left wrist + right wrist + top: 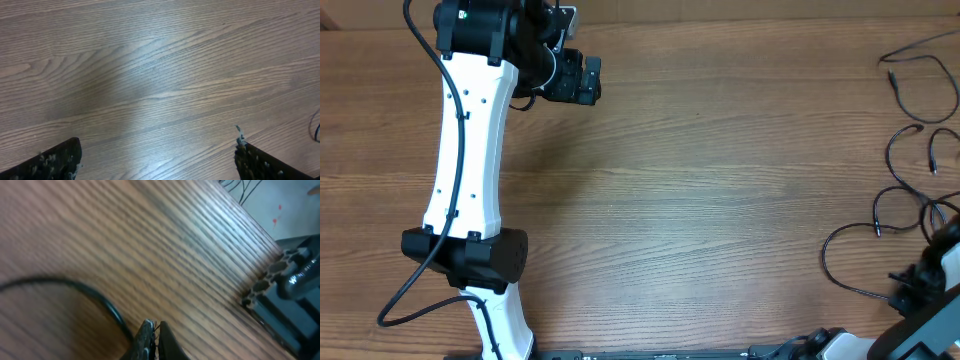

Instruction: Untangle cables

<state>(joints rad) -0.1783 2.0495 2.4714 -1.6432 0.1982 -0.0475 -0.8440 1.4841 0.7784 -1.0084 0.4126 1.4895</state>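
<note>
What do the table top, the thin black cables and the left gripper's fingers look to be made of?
The table: wood or wood-look laminate, matte brown, with long grain lines and a soft glare. The cables: probably plastic- or rubber-sheathed wire, smooth and black, lying in loose curves. The left gripper has fingers with a dark, rough, light-speckled facing, perhaps grip padding; the material is unclear.

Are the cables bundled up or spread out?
Spread out: the cables lie as loose, curvy strands along the table's right side, not coiled.
</note>
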